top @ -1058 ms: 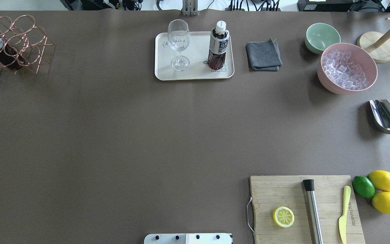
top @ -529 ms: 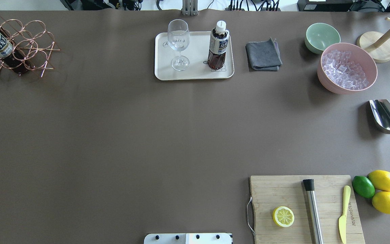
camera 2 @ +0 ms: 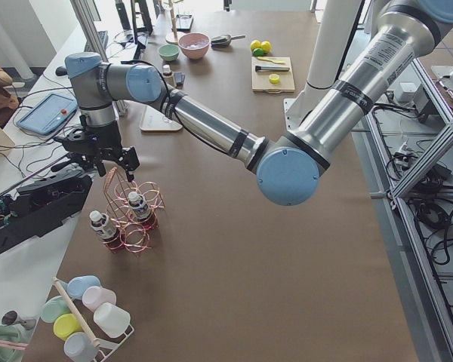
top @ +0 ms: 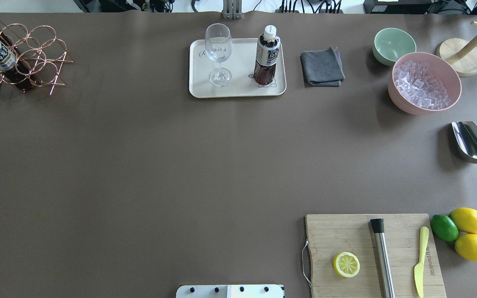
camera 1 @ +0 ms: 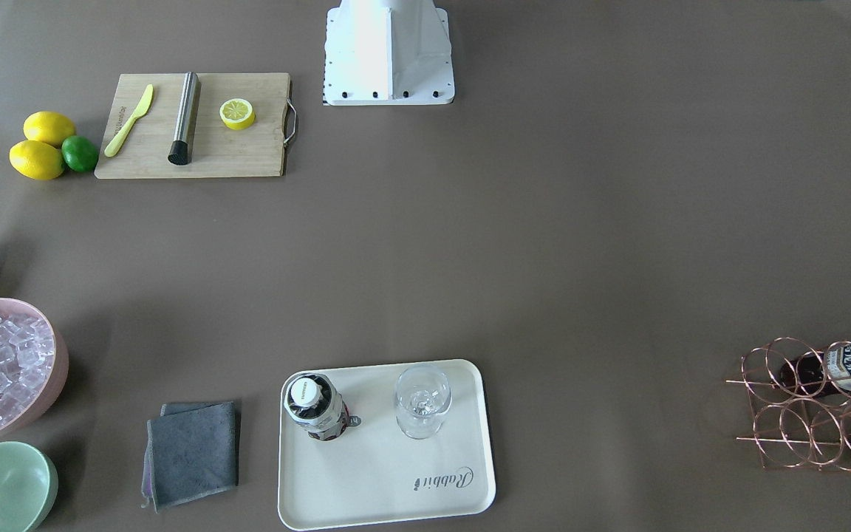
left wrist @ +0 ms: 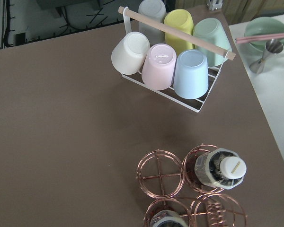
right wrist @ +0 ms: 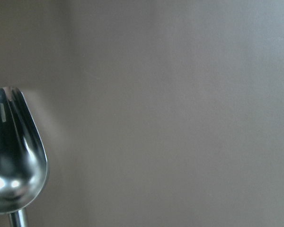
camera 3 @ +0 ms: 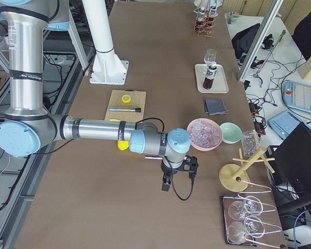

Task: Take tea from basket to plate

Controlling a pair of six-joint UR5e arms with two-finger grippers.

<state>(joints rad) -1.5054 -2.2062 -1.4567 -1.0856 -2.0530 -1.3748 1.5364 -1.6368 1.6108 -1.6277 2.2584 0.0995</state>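
Already one tea bottle (top: 267,56) stands on the plate (top: 242,78), two in the basket (top: 39,41). My left claw (camera 2: 113,167) hangs above them, wide open; next, probably, rise away from the basket.

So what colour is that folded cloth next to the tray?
Dark grey. The cloth shows best in the overhead exterior view.

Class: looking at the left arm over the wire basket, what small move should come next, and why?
Probably move the left gripper up and away from the basket: the gripper hangs above the basket, wide open and holding nothing.
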